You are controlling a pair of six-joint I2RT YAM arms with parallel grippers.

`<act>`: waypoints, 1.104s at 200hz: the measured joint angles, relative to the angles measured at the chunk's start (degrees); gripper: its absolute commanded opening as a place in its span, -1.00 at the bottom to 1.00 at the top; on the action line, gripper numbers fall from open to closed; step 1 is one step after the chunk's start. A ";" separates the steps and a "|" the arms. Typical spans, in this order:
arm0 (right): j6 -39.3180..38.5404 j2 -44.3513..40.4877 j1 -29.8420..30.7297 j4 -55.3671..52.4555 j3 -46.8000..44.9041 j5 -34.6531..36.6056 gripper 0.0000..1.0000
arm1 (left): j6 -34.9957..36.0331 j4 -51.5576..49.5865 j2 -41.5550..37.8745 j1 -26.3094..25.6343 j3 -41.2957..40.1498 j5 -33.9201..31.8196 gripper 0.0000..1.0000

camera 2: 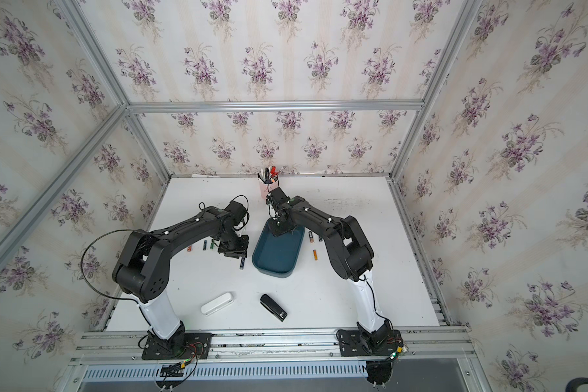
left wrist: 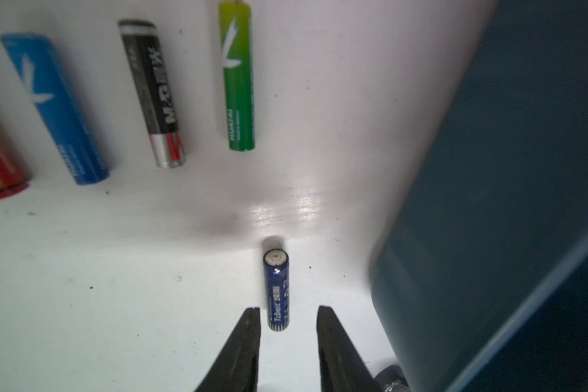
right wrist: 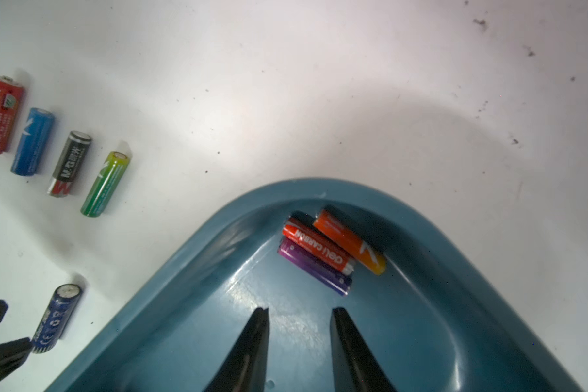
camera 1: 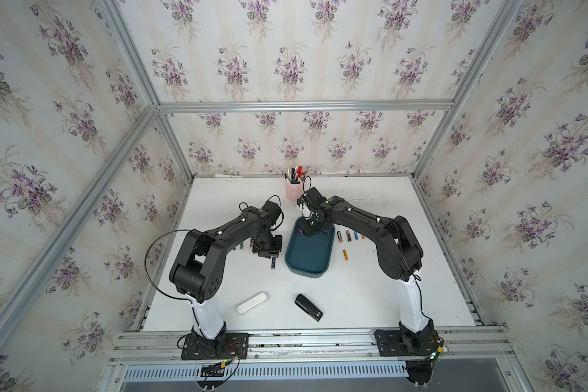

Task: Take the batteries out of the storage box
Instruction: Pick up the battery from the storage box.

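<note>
The teal storage box [camera 1: 306, 261] lies mid-table between my arms. Three batteries lie in its far corner: orange [right wrist: 350, 241], red [right wrist: 318, 249] and purple [right wrist: 314, 266]. My right gripper [right wrist: 299, 309] hovers open over the box floor just short of them, holding nothing. My left gripper [left wrist: 288, 308] is open beside the box's left wall [left wrist: 506, 203]. A dark blue battery [left wrist: 277, 293] lies on the table with its near end between the fingertips, touching neither. Red, blue, black and green batteries [left wrist: 238, 78] lie in a row beyond it.
More batteries [camera 1: 348, 235] lie on the table right of the box, with an orange one [camera 1: 345, 254] nearer. A pink pen cup [camera 1: 294, 191] stands behind the box. A white case [camera 1: 252, 303] and a black stapler [camera 1: 308, 307] lie near the front.
</note>
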 measured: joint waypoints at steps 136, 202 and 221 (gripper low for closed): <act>-2.45 1.62 0.11 3.48 -1.88 1.79 -0.26 | 0.37 -0.09 0.44 0.39 -1.16 -0.04 -0.32; -3.19 0.94 0.50 6.03 -5.07 2.38 -0.20 | 0.55 -0.15 0.11 0.39 -1.14 -0.24 -0.32; -3.76 0.57 0.70 5.97 -5.03 2.21 -0.24 | 0.55 -0.17 0.07 0.39 -1.07 -0.26 -0.32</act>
